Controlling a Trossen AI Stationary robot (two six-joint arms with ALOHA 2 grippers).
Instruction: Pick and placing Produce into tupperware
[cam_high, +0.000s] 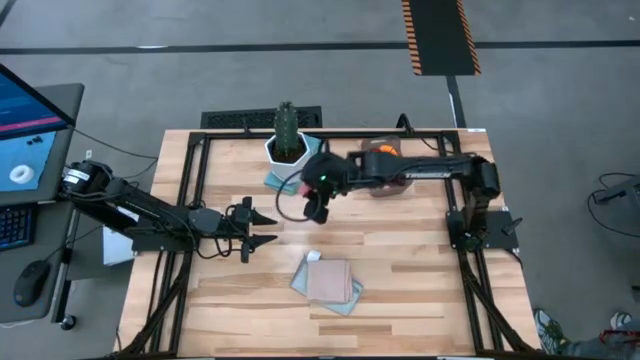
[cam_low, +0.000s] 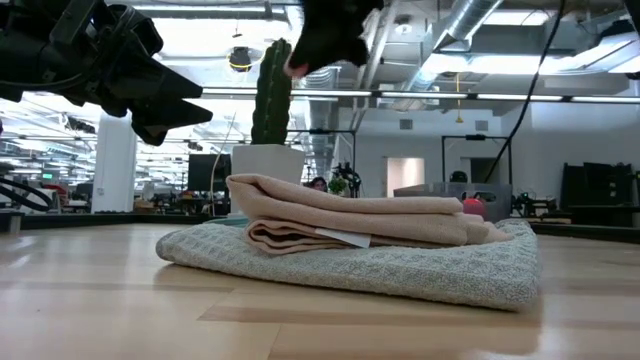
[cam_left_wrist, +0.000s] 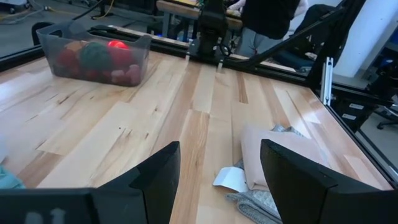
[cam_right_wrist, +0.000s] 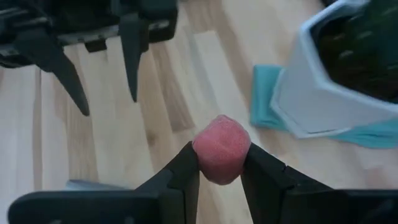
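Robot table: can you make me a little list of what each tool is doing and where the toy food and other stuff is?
right tool: shut on a pink berry piece, lifted above the table, near the white cactus pot
left tool: open, empty, waiting over the table
tub: on the table, holds red and green produce
folded cloths: stacked at the table's front
table: light wood

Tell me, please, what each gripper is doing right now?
Left gripper: open, holding nothing.
Right gripper: closed on a pink berry, above the table.
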